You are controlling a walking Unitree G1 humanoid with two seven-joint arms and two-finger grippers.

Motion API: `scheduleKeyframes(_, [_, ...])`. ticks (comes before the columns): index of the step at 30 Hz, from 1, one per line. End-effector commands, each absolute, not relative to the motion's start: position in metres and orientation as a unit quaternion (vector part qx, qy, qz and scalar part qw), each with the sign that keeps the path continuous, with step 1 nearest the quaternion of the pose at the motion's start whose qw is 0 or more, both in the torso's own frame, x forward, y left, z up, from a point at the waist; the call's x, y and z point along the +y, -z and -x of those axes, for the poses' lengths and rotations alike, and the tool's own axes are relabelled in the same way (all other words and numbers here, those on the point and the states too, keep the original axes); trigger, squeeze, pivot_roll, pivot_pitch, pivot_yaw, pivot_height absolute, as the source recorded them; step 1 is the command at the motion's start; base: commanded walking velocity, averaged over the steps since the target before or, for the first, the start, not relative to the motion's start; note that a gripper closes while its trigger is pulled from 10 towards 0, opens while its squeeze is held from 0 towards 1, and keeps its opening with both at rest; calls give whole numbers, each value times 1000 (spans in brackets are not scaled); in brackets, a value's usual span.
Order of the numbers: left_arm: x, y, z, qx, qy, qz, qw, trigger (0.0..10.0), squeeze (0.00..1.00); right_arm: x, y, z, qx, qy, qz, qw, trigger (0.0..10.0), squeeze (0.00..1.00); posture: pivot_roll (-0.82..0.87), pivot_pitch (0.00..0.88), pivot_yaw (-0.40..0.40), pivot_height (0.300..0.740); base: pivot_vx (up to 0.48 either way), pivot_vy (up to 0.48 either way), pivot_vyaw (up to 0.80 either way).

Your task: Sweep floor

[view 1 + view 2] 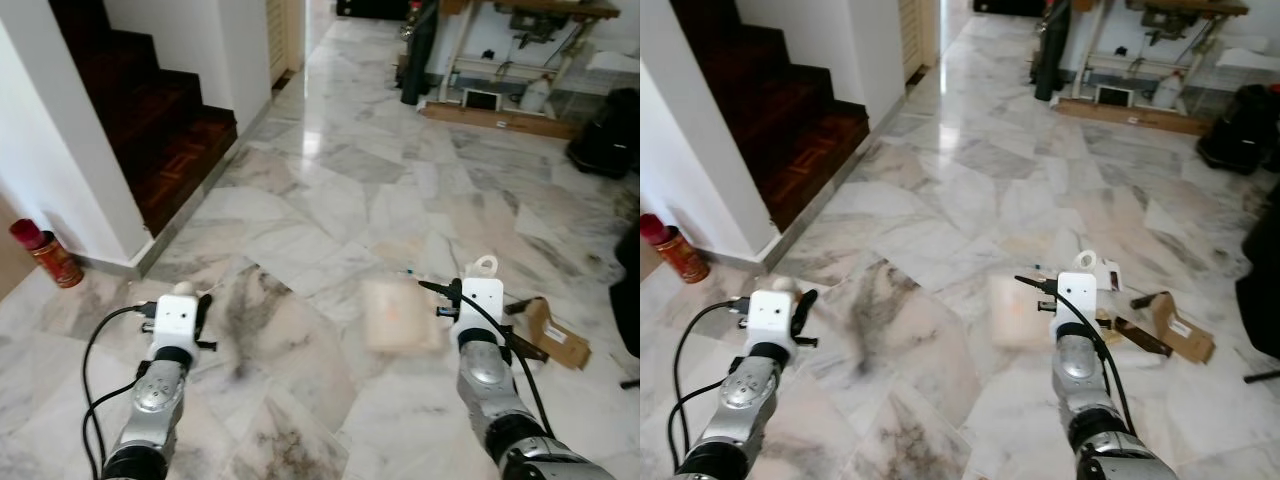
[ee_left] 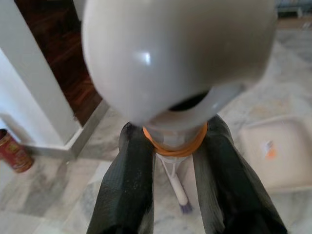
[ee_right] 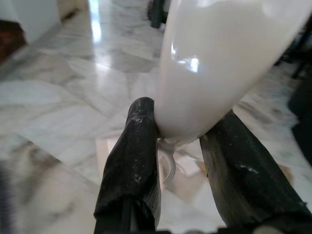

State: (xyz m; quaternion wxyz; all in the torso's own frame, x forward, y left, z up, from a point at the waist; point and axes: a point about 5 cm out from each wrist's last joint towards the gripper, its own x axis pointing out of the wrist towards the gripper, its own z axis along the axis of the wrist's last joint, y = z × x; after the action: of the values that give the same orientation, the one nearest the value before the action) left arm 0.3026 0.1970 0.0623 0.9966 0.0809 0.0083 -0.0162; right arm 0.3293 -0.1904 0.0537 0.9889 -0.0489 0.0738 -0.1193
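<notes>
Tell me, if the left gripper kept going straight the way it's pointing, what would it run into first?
Probably the marble floor. The left gripper is already shut on a grey broom handle and points forward across it, only slightly down, with the brush end below near the white dustpan. Depth is hard to judge.

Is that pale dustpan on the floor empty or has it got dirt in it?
Nearly empty: the left wrist view shows the dustpan's tray bare except one small orange scrap; finer dust cannot be told.
</notes>
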Motion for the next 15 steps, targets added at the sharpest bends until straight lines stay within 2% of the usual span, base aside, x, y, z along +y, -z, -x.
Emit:
scheduleKeyframes(1, [205, -63, -298, 13, 5, -85, 996, 10000, 0, -205, -48, -324, 90, 157, 33, 983, 10000, 0, 36, 0, -61, 740, 0, 0, 0])
scheduleKeyframes(9, [206, -89, -303, -31, 15, -75, 997, 10000, 0, -202, -53, -326, 75, 150, 36, 985, 10000, 0, 38, 0, -64, 740, 0, 0, 0])
scheduleKeyframes(15, [191, -94, -305, -26, 73, -72, 994, 10000, 0, -199, -50, -325, 81, 143, 4, 986, 10000, 0, 39, 0, -61, 740, 0, 0, 0])
